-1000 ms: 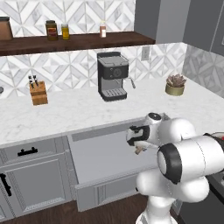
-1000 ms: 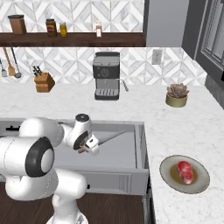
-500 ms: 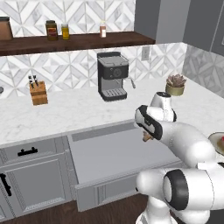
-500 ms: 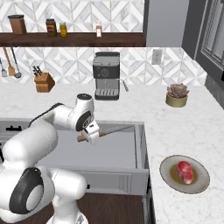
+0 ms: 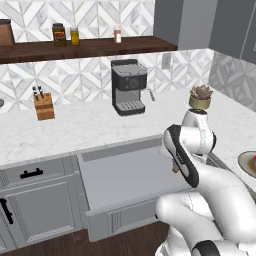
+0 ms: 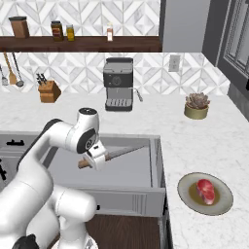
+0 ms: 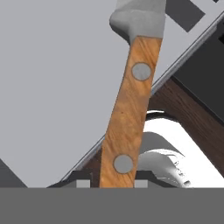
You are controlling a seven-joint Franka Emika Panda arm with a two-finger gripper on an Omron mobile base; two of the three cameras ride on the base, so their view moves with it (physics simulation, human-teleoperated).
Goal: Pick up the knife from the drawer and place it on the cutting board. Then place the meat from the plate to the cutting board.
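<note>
Knife [image 6: 121,153] pinched in jaws above open drawer [image 6: 131,170]; plate [image 6: 221,204] with meat [image 6: 205,190] well right.

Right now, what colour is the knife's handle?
Brown wood with two grey rivets; the knife shows best in the hand view.

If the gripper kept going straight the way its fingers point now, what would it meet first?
Probably the flat grey floor of the open grey drawer. The gripper, shut on the small wooden-handled knife, looks down into it near an edge; depth is unclear.
</note>
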